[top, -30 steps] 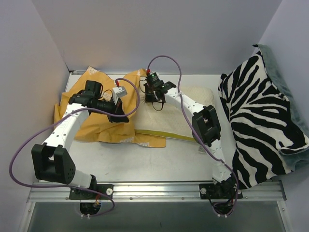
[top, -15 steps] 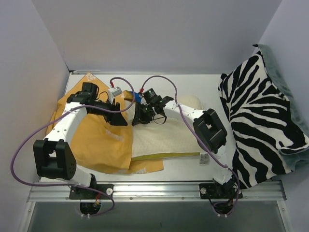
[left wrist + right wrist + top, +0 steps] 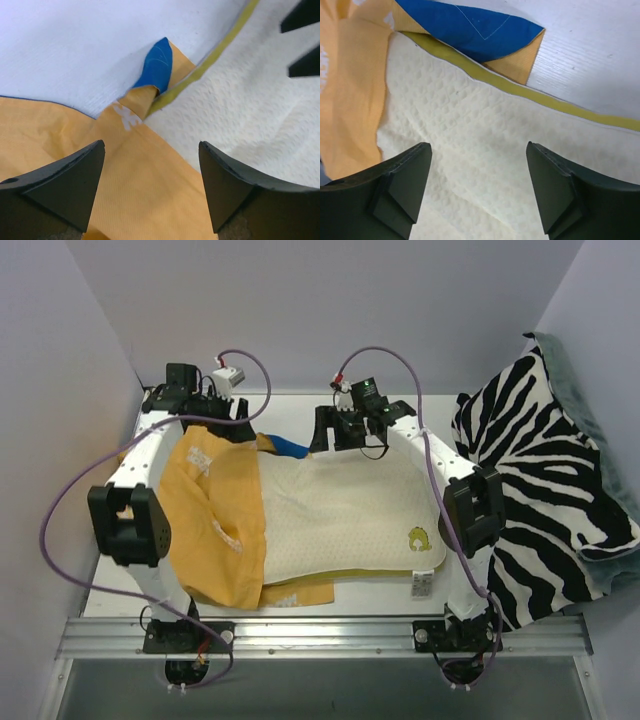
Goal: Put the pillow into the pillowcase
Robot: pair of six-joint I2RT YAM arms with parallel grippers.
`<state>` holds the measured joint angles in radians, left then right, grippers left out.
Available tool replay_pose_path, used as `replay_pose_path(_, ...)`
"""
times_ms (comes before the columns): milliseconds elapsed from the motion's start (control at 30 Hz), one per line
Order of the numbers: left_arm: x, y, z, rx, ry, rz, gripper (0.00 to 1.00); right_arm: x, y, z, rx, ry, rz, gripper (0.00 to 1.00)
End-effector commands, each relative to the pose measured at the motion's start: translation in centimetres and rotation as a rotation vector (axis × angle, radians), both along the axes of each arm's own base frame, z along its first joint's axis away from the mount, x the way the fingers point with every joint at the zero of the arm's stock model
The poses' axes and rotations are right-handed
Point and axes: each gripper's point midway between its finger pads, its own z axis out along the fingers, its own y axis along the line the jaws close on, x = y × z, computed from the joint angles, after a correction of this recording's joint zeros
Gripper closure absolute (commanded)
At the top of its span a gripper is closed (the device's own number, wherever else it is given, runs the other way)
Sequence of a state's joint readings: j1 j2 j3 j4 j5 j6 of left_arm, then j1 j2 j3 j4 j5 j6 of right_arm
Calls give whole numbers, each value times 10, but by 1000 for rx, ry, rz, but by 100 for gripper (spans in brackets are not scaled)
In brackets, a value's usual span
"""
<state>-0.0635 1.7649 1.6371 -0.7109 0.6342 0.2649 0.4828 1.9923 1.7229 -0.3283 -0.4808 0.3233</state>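
We see the flat cream-white pillow [image 3: 345, 510] w/ a yellow-green edge lying on the grey table [image 3: 380, 600], abt in the middle. Its left side is under the top layer of the thin mustard-orange cloth pillowcase [image 3: 215, 530]. More orange peeks out under its near edge, so we think it's partly in, not all the way. The right part, w/ the small white tag [image 3: 422, 583], is bare.

The left pincer [image 3: 151, 150] is wide open & holds nothing. It hangs over the orange cloth at the far edge, near a blue flap [image 3: 157, 65] where the case's corner folds over. The right pincer [image 3: 479, 150] is wide open too, empty, over the pillow's far edge, just beside the same flap. The 2 pincers are near each other.

The pillow looks light, soft and floppy, bumpy on top, so prob. not slippery. The case is thin and limp and will bunch up easily. We'd pinch the case at the rim of its mouth, 1 layer only, and take the pillow by a corner or its edge trim. Grabbing both layers would shut the mouth. The zebra-striped blanket [image 3: 540, 470] sits well apart at right.
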Motion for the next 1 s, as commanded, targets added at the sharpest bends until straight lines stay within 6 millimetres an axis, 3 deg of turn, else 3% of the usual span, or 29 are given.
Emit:
replay_pose_path(0, 36, -3, -10, 11, -21, 11, 15, -19, -26, -11, -232, -66, 107, 21)
replay_pose_path(67, 42, -13, -27, 4, 9, -28, 13, -21, -31, -24, -265, -53, 131, 16)
replay_pose_path(133, 50, -20, -31, 9, 6, -39, 12, -16, -33, -37, -287, -50, 153, 15)
replay_pose_path(167, 52, -27, -42, 5, 29, -55, 12, -13, -30, -38, -286, -59, 165, 14)
replay_pose_path(233, 59, -31, -45, 10, 29, -52, 13, 0, -23, -48, -298, -74, 183, 13)
replay_pose_path(267, 61, -35, -56, 12, 48, -59, 14, 4, -19, -53, -307, -75, 185, 6)
replay_pose_path(367, 67, -38, -69, 6, 81, -47, 29, 8, -9, -76, -314, -52, 234, 10)
replay_pose_path(400, 68, -38, -72, 7, 85, -44, 34, 5, -6, -81, -306, -39, 251, 16)
replay_pose_path(433, 70, -37, -75, 9, 92, -37, 47, 2, -4, -91, -306, -14, 269, 26)
replay_pose_path(467, 73, -38, -81, 9, 104, -34, 53, -7, 2, -96, -288, 6, 302, 54)
replay_pose_path(533, 73, -41, -84, -8, 122, -33, 65, -16, 8, -99, -271, 20, 333, 77)
replay_pose_path(567, 73, -43, -87, -17, 133, -36, 67, -21, 11, -99, -260, 26, 352, 98)
replay_pose_path(633, 70, -51, -84, -42, 142, -56, 76, -29, 18, -86, -224, 9, 376, 100)
replay_pose_path(700, 66, -56, -78, -66, 141, -76, 92, -39, 25, -78, -182, -14, 391, 100)
replay_pose_path(767, 62, -65, -66, -99, 140, -91, 100, -42, 36, -47, -133, -113, 405, 100)
replay_pose_path(800, 59, -71, -59, -123, 144, -103, 100, -53, 37, -48, -131, -118, 422, 100)
replay_pose_path(833, 53, -85, -47, -172, 155, -127, 100, -62, 46, -29, -114, -167, 450, 100)
replay_pose_path(967, 36, -130, -6, -297, 161, -186, 100, -89, 69, -2, -72, -254, 515, 100)
